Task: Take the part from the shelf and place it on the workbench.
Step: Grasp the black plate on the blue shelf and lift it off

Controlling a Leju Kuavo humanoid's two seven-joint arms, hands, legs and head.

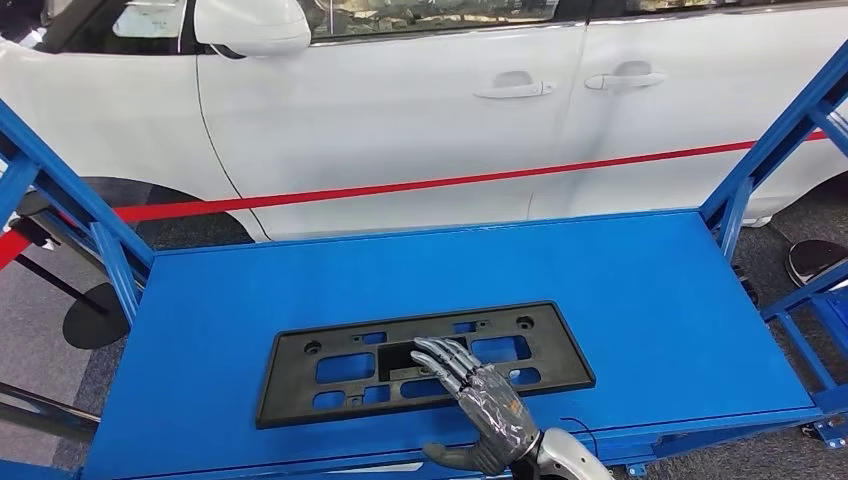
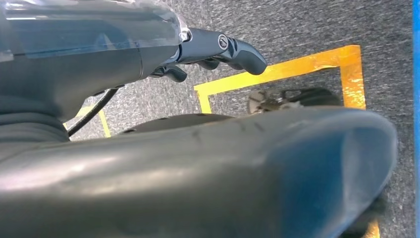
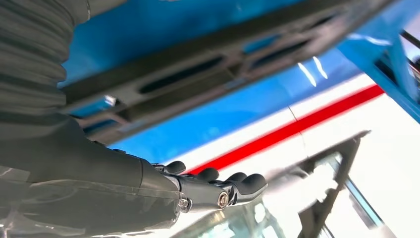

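Robot hand [image 1: 487, 412] spread flat above part [image 1: 330, 368].

A: Room around the part [image 1: 425, 362]?
B: Bare blue bench [image 1: 650, 300] on every side of it; widest stretch is right of the part, a smaller one left, a strip behind it toward the car [image 1: 420, 110].
A: Blockers?
B: Slanted blue frame posts [image 1: 765, 150] at the bench's two far corners, more blue rails right of the bench. Car door close behind the far edge.
A: Above the part?
B: Right hand [image 1: 480, 400] hangs over its near middle, fingers spread, apart from it in the right wrist view. Rest is uncovered.
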